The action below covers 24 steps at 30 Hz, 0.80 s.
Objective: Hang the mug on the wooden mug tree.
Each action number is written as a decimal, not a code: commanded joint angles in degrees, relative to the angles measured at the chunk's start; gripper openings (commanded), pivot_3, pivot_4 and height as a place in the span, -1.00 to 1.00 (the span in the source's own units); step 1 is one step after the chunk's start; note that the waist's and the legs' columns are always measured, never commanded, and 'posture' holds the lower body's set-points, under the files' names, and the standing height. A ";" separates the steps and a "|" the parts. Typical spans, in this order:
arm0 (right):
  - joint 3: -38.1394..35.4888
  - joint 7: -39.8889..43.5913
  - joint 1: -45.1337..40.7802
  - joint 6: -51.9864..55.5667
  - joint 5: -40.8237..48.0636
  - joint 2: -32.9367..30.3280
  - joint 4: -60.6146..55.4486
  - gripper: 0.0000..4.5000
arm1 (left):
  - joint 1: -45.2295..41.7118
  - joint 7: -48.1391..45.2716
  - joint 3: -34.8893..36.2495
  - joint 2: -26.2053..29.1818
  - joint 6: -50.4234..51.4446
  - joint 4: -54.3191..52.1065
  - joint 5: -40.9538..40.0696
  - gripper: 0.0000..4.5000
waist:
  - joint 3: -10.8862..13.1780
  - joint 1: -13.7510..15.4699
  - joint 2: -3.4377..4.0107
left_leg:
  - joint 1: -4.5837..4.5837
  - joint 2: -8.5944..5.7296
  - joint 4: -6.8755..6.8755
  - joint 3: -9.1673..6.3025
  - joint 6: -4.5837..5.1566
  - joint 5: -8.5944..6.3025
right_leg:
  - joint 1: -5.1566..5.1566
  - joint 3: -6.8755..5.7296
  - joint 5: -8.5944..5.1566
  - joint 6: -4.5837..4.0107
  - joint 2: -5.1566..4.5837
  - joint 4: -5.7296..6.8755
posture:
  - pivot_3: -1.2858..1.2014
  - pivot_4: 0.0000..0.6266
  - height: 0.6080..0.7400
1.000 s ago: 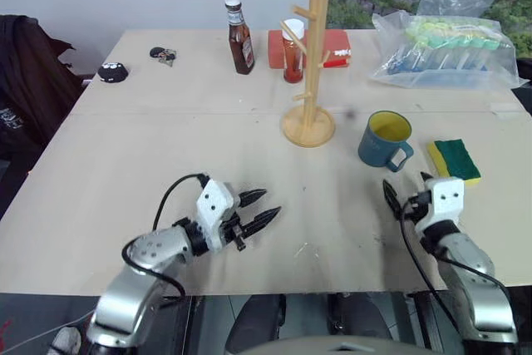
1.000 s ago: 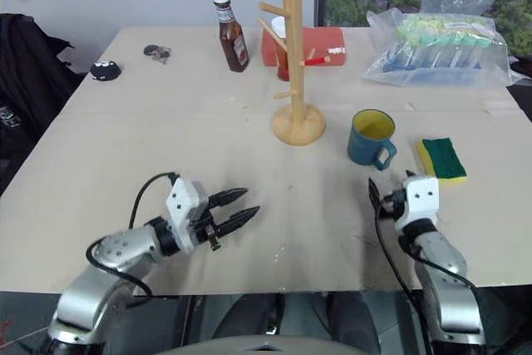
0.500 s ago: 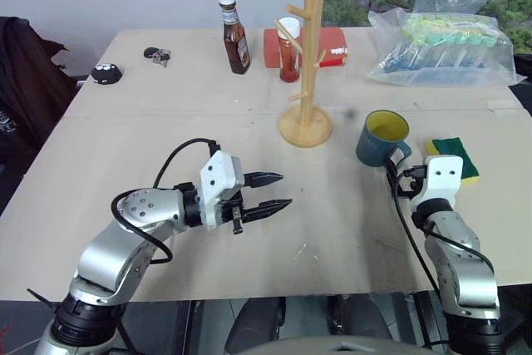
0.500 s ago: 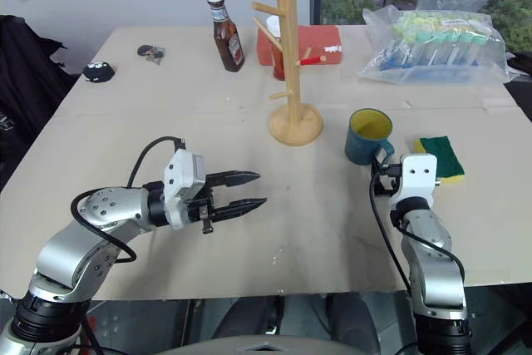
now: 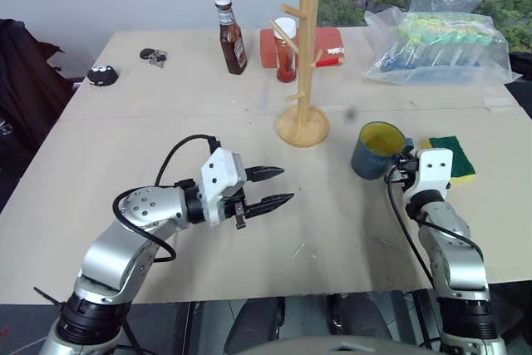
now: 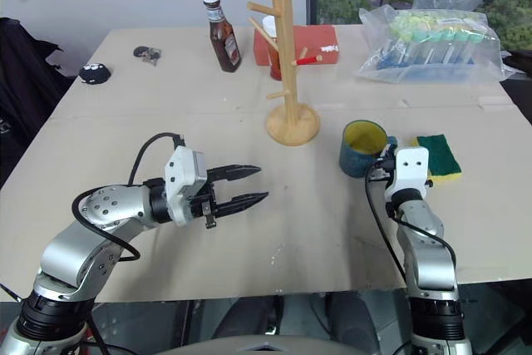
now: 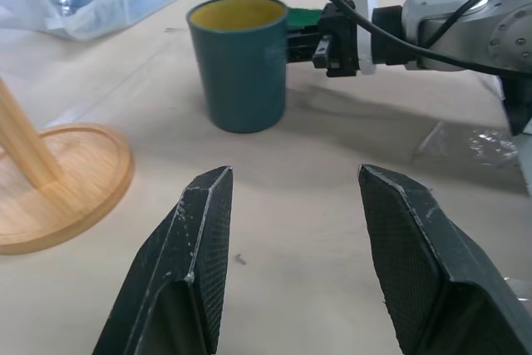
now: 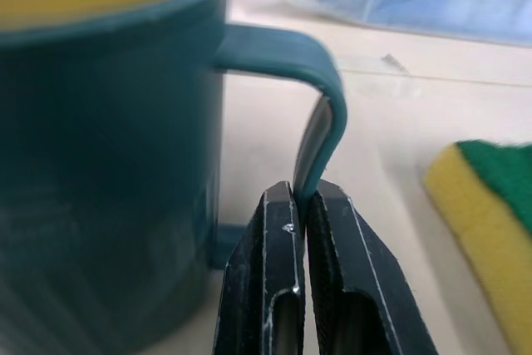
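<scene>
The dark teal mug with a yellow inside stands on the table, right of the wooden mug tree. The tree's round base is a short gap from the mug. My right gripper is shut on the mug's loop handle, pinching its lower part from the sponge side. My left gripper hovers over the table's middle, open and empty, pointing toward the mug. In the left wrist view the right gripper is at the mug's handle.
A yellow-green sponge lies just right of the mug. Behind the tree stand a brown sauce bottle, a red bottle and a red box. A plastic bag fills the back right. Keys lie back left.
My right gripper has moved forward to the mug's handle and closed on it. My left arm has risen a little, its gripper still open.
</scene>
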 commanded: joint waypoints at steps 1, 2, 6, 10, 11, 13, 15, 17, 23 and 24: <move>-0.26 2.73 -2.02 -2.90 0.44 -2.20 0.16 -0.98 | 0.13 2.94 1.44 -2.35 -1.71 -1.20 0.23 0.08 | 0.00 -0.01 0.00 | 0.00 0.00 0.01 0.02 0.00 0.00 | 0.00 0.02 0.00 0.00 0.00 0.00 | 0.03 -0.52 1.00; -0.10 4.36 -2.53 -3.55 0.42 -3.54 0.36 -0.98 | 0.43 4.24 1.66 -3.67 -1.97 -1.03 0.12 0.08 | 0.00 0.00 0.00 | 0.00 -0.01 0.01 0.04 0.00 0.00 | 0.00 0.04 0.00 0.01 -0.01 0.00 | 0.03 -0.52 1.00; 1.77 17.29 -7.34 -3.00 1.42 -14.46 -0.04 -0.98 | 1.10 12.45 3.20 -11.81 -3.94 0.56 0.09 0.08 | 0.10 0.03 0.14 | -0.01 -0.02 0.02 0.04 0.00 0.00 | 0.00 0.03 0.01 0.01 -0.02 -0.01 | 0.03 -0.52 1.00; 2.98 29.66 -15.33 -0.81 5.50 -24.27 0.59 -0.98 | 1.30 17.42 3.83 -18.30 -6.43 1.99 1.44 0.08 | 0.24 -0.06 0.19 | 0.00 -0.06 0.13 0.14 0.12 -0.03 | 0.06 0.09 0.03 0.04 -0.05 -0.04 | 0.03 -0.52 1.00; 3.57 32.89 -17.85 -0.73 6.08 -26.50 1.56 -0.98 | 1.25 18.18 3.93 -19.81 -7.80 2.36 1.59 0.08 | 0.23 0.01 0.17 | 0.02 -0.02 0.11 0.11 0.23 -0.10 | 0.08 0.05 0.03 0.04 -0.03 -0.03 | 0.03 -0.52 1.00; 5.56 40.40 -25.75 -1.14 6.28 -30.96 5.25 -0.98 | 1.55 20.08 3.79 -22.89 -9.84 2.55 1.48 0.08 | 0.25 -0.06 0.21 | 0.01 0.02 0.09 0.02 0.27 -0.13 | 0.08 -0.05 0.03 0.02 0.01 -0.03 | 0.03 -0.52 1.00; 7.63 45.95 -32.63 -3.43 5.82 -33.26 10.12 -0.98 | 1.82 21.08 2.99 -24.84 -12.47 2.67 2.97 0.08 | 0.31 -0.02 0.23 | 0.00 0.01 0.09 0.12 0.26 -0.13 | 0.06 0.03 0.03 0.02 -0.02 -0.07 | 0.03 -0.52 1.00; 9.81 50.46 -39.05 -6.68 4.86 -33.83 16.42 -0.98 | 2.05 21.91 2.00 -26.35 -14.83 2.56 4.66 0.08 | 0.32 0.04 0.20 | -0.06 0.00 0.12 0.11 0.25 -0.12 | 0.08 0.01 0.04 0.02 -0.04 -0.16 | 0.03 -0.52 1.00; 14.31 58.45 -54.44 -18.57 0.63 -31.85 36.11 -0.98 | 2.85 23.00 -0.85 -28.01 -19.85 1.69 9.23 0.08 | 0.31 0.36 0.17 | -0.37 -0.04 0.13 -0.02 0.08 -0.03 | -0.07 -0.10 0.06 0.02 -0.14 -0.38 | 0.03 -0.52 1.00; 14.85 59.37 -56.75 -20.26 0.00 -31.22 39.16 -0.98 | 3.12 22.78 -1.19 -28.01 -20.23 1.32 9.14 0.08 | 0.31 0.28 0.16 | -0.52 -0.07 0.16 -0.07 0.08 -0.03 | -0.18 -0.11 0.07 0.02 -0.18 -0.39 | 0.03 -0.52 1.00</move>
